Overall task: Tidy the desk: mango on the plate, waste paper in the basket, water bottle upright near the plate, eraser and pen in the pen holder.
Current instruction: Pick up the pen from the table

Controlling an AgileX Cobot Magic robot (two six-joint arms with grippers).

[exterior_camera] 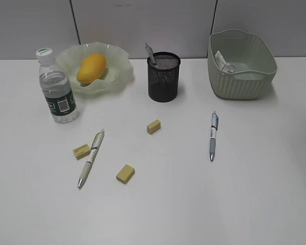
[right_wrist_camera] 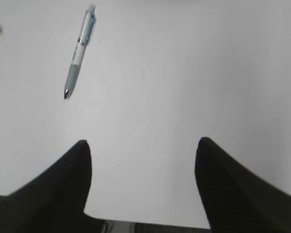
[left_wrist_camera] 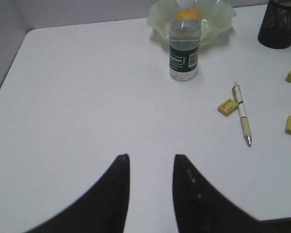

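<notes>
The mango (exterior_camera: pixel 92 68) lies on the ruffled plate (exterior_camera: pixel 117 76), and the water bottle (exterior_camera: pixel 57 92) stands upright beside it. The waste paper (exterior_camera: pixel 222 61) sits inside the basket (exterior_camera: pixel 242 64). One pen (exterior_camera: pixel 150 53) sticks out of the pen holder (exterior_camera: pixel 163 76). A pale pen (exterior_camera: pixel 92 157) and a blue-grey pen (exterior_camera: pixel 213 135) lie on the desk among three yellow erasers (exterior_camera: pixel 153 126) (exterior_camera: pixel 82 151) (exterior_camera: pixel 125 173). My left gripper (left_wrist_camera: pixel 151 158) is partly open over bare desk, short of the bottle (left_wrist_camera: pixel 184 46). My right gripper (right_wrist_camera: pixel 143 143) is open wide, the blue-grey pen (right_wrist_camera: pixel 79 51) ahead to its left. Only a bit of my right arm shows in the exterior view.
Grey partition panels close off the back of the desk (exterior_camera: pixel 255 194). The desk's near edge shows just below the right gripper's fingers (right_wrist_camera: pixel 218 174). In the left wrist view the pale pen (left_wrist_camera: pixel 242 114) and an eraser (left_wrist_camera: pixel 227 107) lie to the right.
</notes>
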